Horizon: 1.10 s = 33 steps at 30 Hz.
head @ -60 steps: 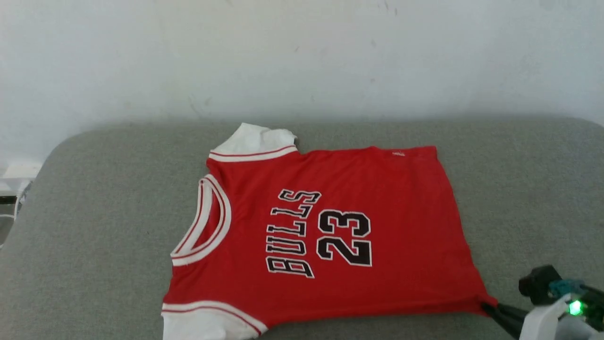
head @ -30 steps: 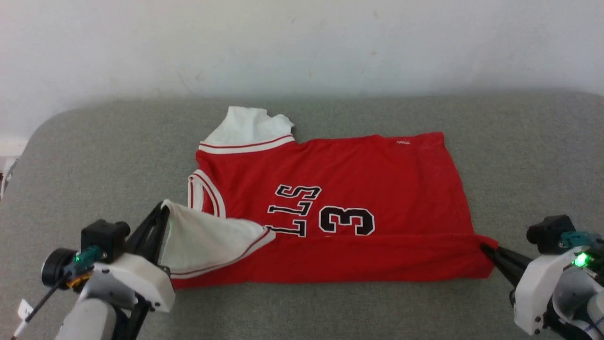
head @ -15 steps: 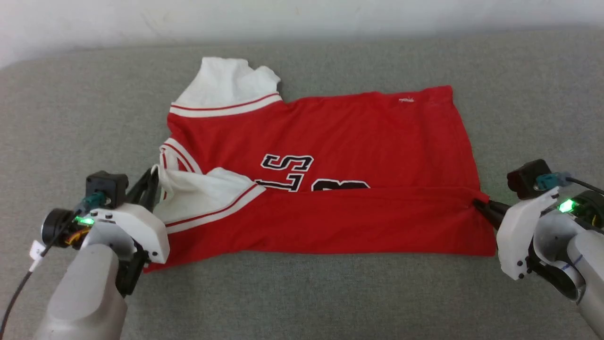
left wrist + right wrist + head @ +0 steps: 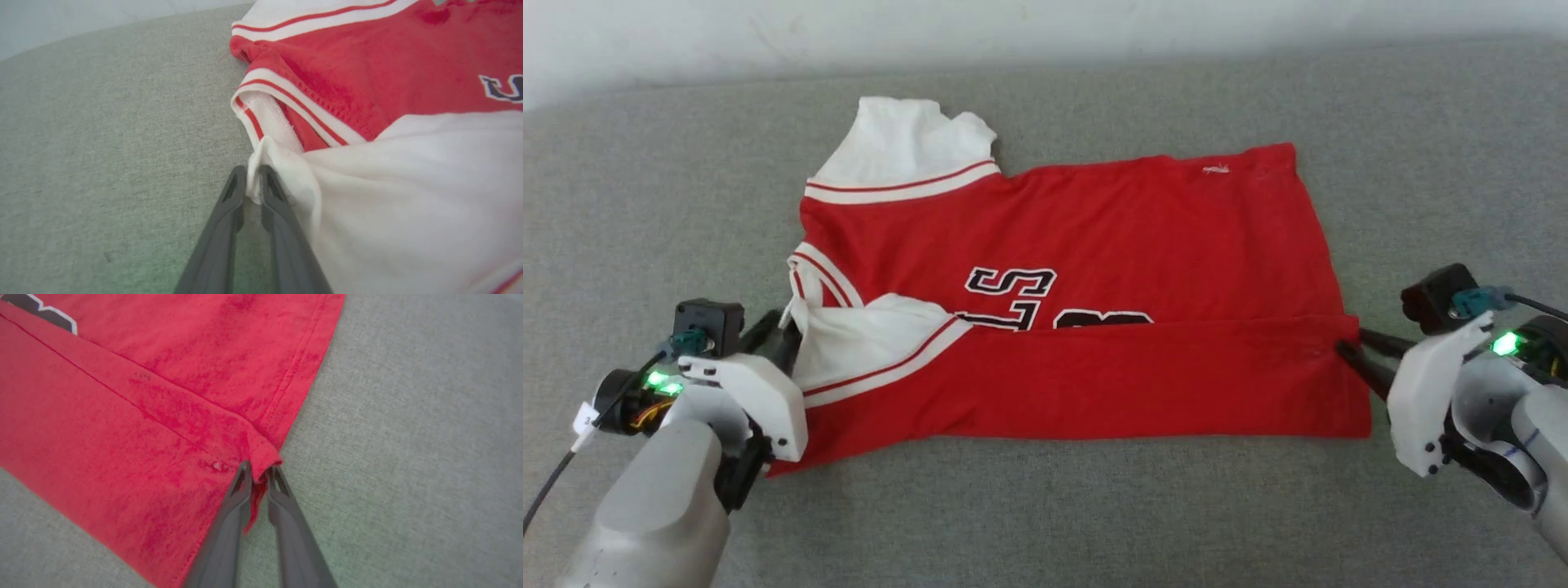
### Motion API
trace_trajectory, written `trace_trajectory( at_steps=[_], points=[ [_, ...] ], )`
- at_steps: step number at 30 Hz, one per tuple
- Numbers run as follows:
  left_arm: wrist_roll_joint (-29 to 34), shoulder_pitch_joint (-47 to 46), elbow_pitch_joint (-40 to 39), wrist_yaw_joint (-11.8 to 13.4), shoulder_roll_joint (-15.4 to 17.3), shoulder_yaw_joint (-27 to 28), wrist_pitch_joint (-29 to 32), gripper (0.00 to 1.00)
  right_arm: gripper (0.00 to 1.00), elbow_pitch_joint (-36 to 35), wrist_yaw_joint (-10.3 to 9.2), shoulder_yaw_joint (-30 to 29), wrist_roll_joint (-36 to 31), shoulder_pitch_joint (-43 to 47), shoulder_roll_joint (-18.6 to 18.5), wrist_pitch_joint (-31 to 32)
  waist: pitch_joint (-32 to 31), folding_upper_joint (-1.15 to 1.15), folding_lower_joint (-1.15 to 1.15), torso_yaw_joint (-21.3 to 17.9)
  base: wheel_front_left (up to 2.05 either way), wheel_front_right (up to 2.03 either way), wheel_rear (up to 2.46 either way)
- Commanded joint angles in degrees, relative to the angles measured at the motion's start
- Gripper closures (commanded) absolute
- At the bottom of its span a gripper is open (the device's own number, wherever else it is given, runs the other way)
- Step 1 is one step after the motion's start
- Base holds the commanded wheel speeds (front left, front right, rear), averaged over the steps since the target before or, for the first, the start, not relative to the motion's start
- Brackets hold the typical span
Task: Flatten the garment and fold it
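Garment [image 4: 1094,229] laid sideways across a grey padded surface [image 4: 1094,506], centre of the head view, collar [image 4: 817,273] toward frame left and hem toward frame right. Red body, lower long edge doubled up over the chest in a wide band running almost the full width of the shirt. Black-and-white lettering [image 4: 1013,286] half buried under that band, only its upper portion on show. One white sleeve [image 4: 903,147] with striped trim jutting toward the upper left of the frame, flat on the padding; the other white sleeve [image 4: 874,343] turned in over the red front at mid-left, its striped cuff slanting down toward the lower left. Pale wall [image 4: 1013,24] along the top edge.

Left gripper [image 4: 774,333] at lower left, dark fingers set narrowly, tips parting to let go of a bunched white corner of the turned-in sleeve, seen close up in the left wrist view just below the striped collar. Right gripper [image 4: 1356,353] at mid-right, fingers likewise narrow, tips parting to let go of the red hem corner where the folded band meets the shirt's right edge; in the right wrist view, a small nub of red cloth between the two tips, grey padding beyond. Green lamps lit on both wrists.
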Motion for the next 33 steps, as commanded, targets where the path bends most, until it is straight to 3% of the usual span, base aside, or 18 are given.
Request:
trace_trajectory(
  at_steps=[1, 6, 11, 14, 20, 27, 33],
  points=[
    [-0.25, 1.51, 1.3, -0.38, -0.01, -1.22, 0.46, 0.0, 0.0, -0.21, -0.12, -0.04, -0.08, 0.93, -0.6, -0.6, -2.02, 0.0, -0.01, 0.54, 0.0, 0.0, 0.0],
    [-1.51, -0.49, -2.06, -0.39, 4.05, -3.44, 0.27, 0.0, 0.0, -3.16, -0.12, -2.93, -0.12, 3.82, -2.88, -3.34, -5.52, 0.0, -0.01, 1.09, 0.0, 0.0, 0.0],
    [-2.89, -2.06, -8.88, -0.39, 9.02, -7.32, 7.23, 0.0, 0.0, -6.61, -0.12, -5.95, -0.74, 6.82, -3.97, -3.05, -7.54, 0.0, -0.01, 1.32, 0.0, 0.0, 0.0],
    [-4.99, -3.15, -14.16, -0.39, 11.67, -10.03, 14.13, 0.0, 0.0, -8.29, -0.12, -8.07, -1.58, 8.57, -3.8, -2.1, -7.95, 0.0, -0.01, 1.61, 0.0, 0.0, 0.0],
    [-15.3, -5.61, -24.9, -0.39, 15.93, -16.4, 34.44, 0.0, 0.0, -11.08, -0.12, -10.72, -3.61, 10.86, -2.74, 0.08, -7.49, 0.0, -0.01, 2.25, 0.0, 0.0, 0.0],
    [-23.75, -8.82, -26.65, -0.39, 17.73, -21.99, 52.27, 0.0, 0.0, -13.19, -0.12, -11.04, -4.74, 10.13, -1.5, 2.85, -5.96, 0.0, -0.01, 1.47, 0.0, 0.0, 0.0],
    [-24.36, -9.03, -23.02, -0.39, 17.25, -26.3, 57.48, 0.0, 0.0, -13.48, -0.12, -10.01, -4.81, 8.43, -0.62, 3.92, -4.45, 0.0, -0.01, -0.01, 0.0, 0.0, 0.0]
  ],
)
